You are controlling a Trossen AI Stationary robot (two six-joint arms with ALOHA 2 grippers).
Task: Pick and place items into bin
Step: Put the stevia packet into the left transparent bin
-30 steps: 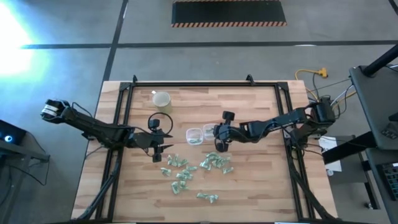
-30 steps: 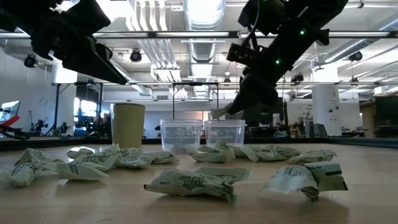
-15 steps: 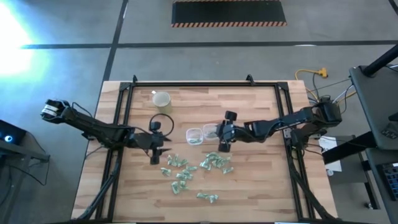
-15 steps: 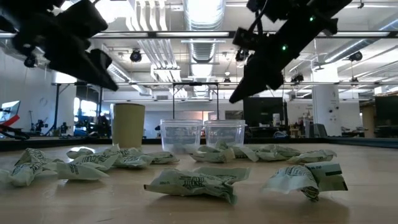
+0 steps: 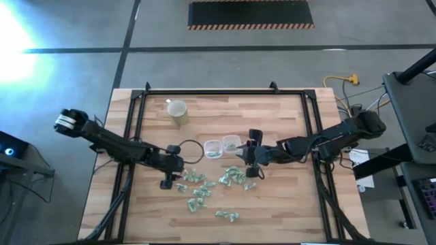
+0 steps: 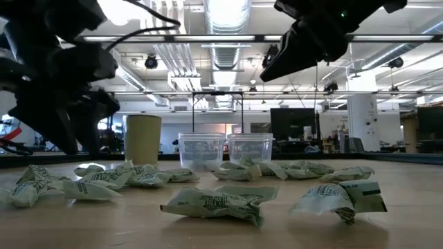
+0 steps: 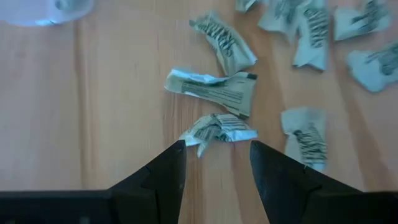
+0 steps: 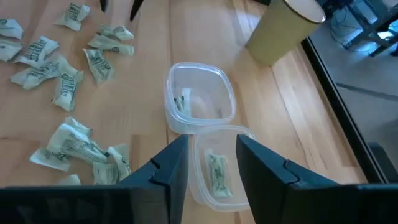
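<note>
Several pale green-and-white wrapped items lie scattered on the wooden table, in front of two clear bins. In the right wrist view each bin holds one item, the nearer and the farther. My left gripper is low over the left edge of the scatter, open. One crumpled item lies just ahead of its fingertips, untouched. My right gripper hovers open, right of the bins, with nothing between its fingers. It sits high in the low view.
A beige cup stands upright at the far left of the table, behind the bins. A dark metal frame runs along the table's edges. More items lie near the front.
My right gripper has risen from just over the right bin and drawn back toward the table's near edge. A pale item at its fingertips a second ago is gone from them. My left gripper has moved toward the near edge and come down close to the items.
</note>
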